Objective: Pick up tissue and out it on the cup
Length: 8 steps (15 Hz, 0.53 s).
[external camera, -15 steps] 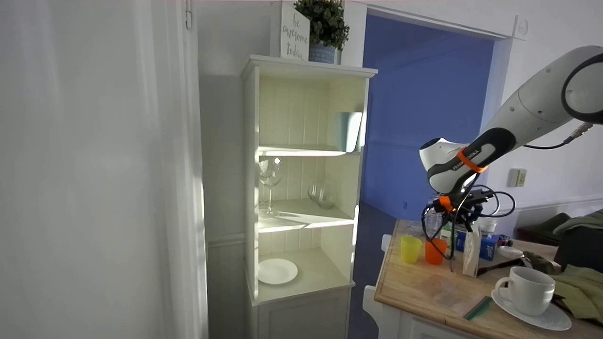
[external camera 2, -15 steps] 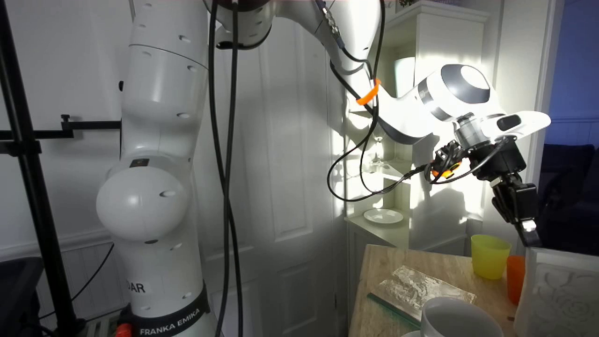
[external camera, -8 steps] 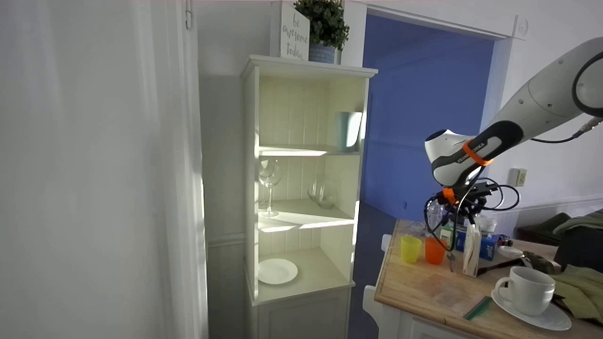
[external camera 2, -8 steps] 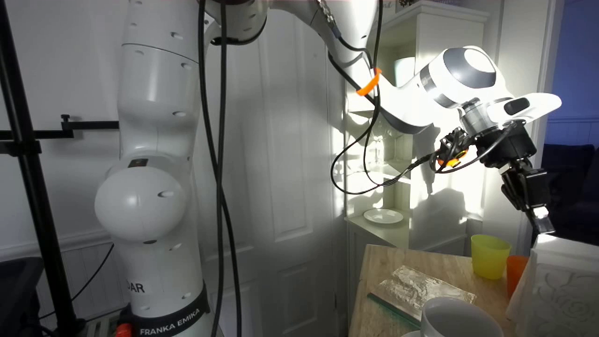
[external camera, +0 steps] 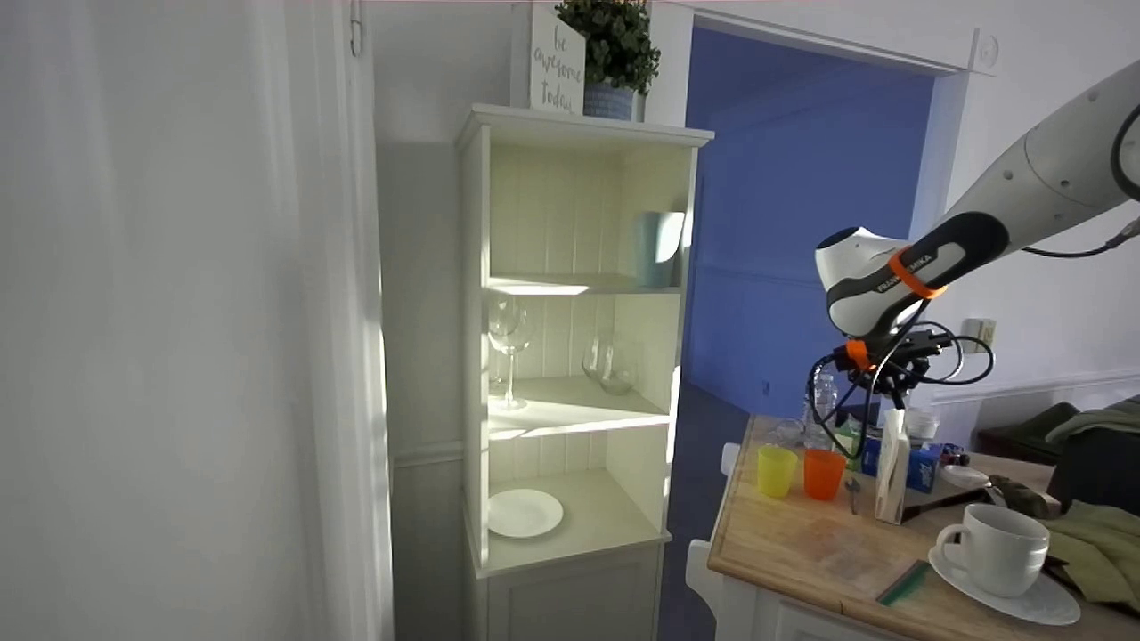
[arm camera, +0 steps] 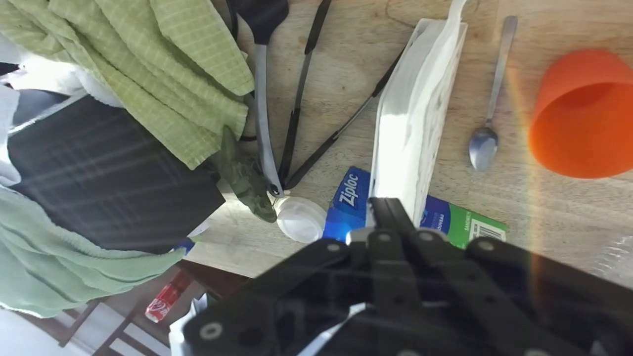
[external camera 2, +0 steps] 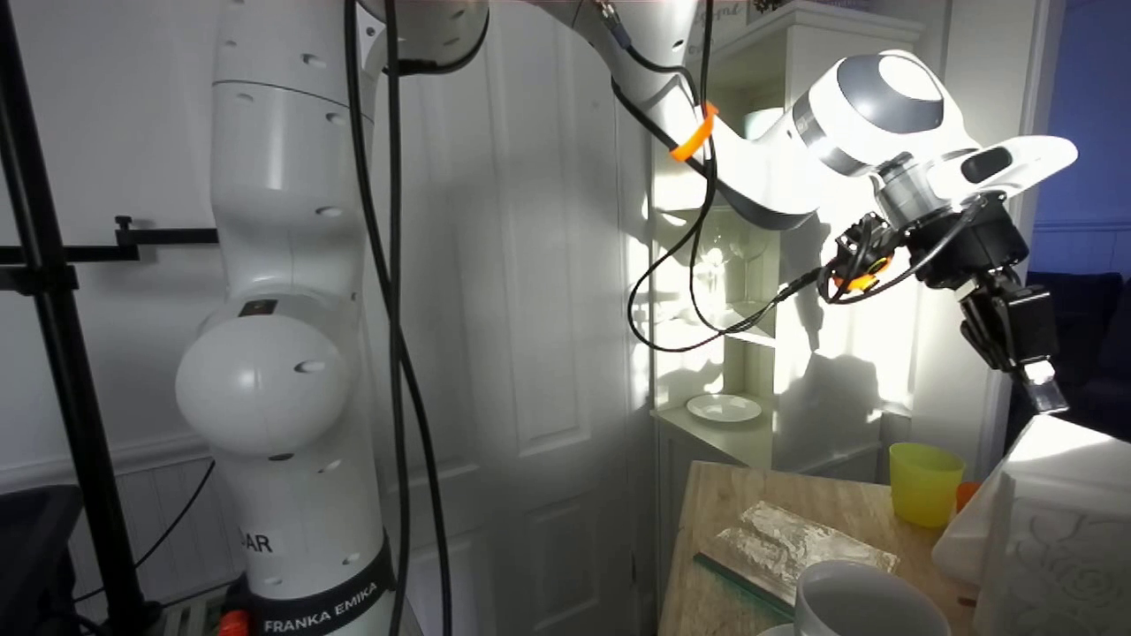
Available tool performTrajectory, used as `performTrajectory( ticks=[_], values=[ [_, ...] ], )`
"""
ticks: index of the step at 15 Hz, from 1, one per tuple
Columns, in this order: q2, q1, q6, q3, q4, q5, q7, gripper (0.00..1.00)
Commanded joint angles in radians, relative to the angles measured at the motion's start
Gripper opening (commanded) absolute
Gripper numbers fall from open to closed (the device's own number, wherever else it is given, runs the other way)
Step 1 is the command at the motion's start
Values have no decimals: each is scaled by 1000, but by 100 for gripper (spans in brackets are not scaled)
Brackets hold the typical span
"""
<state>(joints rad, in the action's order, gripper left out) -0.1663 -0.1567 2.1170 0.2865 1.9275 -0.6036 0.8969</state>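
Light-streaked cream cabinet (external camera: pixel 557 218) beside a doorway (external camera: pixel 784 205), apparently blue-walled beyond.

Yellow tumbler (external camera: pixel 776 472) near an orange tumbler (external camera: pixel 824 474), metal spoon (arm camera: pixel 495 94), blue Ziploc box (arm camera: pixel 345 205), white plate (external camera: pixel 524 514) in a cabinet (external camera: pixel 561 347)

I can count one teacup (external camera: pixel 1005 552), one saucer (external camera: pixel 1055 603), one plate (external camera: pixel 525 514), two bright cups (external camera: pixel 776 474) (one yellow and one orange), one spoon (arm camera: pixel 483 144) and one clear bottle (external camera: pixel 821 411). There are also one cabinet (external camera: pixel 552 200), one sign (external camera: pixel 557 67), one potted plant (external camera: pixel 613 49) and two light green cloths (arm camera: pixel 173 74). I see one stack of tissues (external camera: pixel 891 485), though how many are in it, I cannot tell
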Motion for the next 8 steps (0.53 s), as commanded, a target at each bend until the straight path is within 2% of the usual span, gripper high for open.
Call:
performTrajectory(
  ticks=[1, 8],
  values=[
    [18, -9, 1, -8, 16, 2, -5, 0],
    [-7, -7, -4, -12, 18, 6, -8, 0]
  ],
)
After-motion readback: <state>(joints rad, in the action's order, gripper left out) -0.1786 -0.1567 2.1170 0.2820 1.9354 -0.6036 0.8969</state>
